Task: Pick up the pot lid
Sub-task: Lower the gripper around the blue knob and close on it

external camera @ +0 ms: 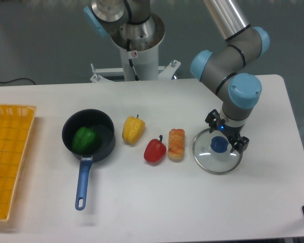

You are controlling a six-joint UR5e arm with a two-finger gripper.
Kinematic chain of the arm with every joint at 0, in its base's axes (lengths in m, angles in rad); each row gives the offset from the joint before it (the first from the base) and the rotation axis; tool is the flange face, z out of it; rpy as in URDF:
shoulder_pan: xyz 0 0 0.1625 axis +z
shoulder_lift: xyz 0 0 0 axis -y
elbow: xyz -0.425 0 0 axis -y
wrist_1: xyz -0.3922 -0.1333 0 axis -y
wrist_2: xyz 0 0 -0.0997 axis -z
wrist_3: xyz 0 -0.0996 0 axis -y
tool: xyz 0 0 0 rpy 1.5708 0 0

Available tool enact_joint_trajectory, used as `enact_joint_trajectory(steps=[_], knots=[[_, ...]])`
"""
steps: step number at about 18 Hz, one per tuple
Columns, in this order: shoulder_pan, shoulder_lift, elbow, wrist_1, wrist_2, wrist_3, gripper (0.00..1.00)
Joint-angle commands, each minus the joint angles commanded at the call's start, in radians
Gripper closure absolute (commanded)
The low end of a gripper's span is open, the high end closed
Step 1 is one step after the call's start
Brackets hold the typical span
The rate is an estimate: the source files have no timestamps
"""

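The gripper, black in colour, comes in from the upper right and stands open over the back right part of the pot lid. Its two fingertips are apart, one behind the blue knob and one to the knob's right. Round and clear with a pale rim, the pot lid lies flat on the table, knob up. Nothing shows between the fingers, and whether either fingertip touches the lid is hard to tell.
An orange-brown food item lies just left of the lid, then a red pepper and a yellow pepper. Farther left is a black pan with a blue handle, holding a green pepper. A yellow crate stands at the left edge.
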Motion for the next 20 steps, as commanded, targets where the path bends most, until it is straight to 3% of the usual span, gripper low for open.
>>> enact_joint_trajectory(steps=[20], knots=[[-0.014,-0.048,0.008,0.005,0.005,0.005,0.01]])
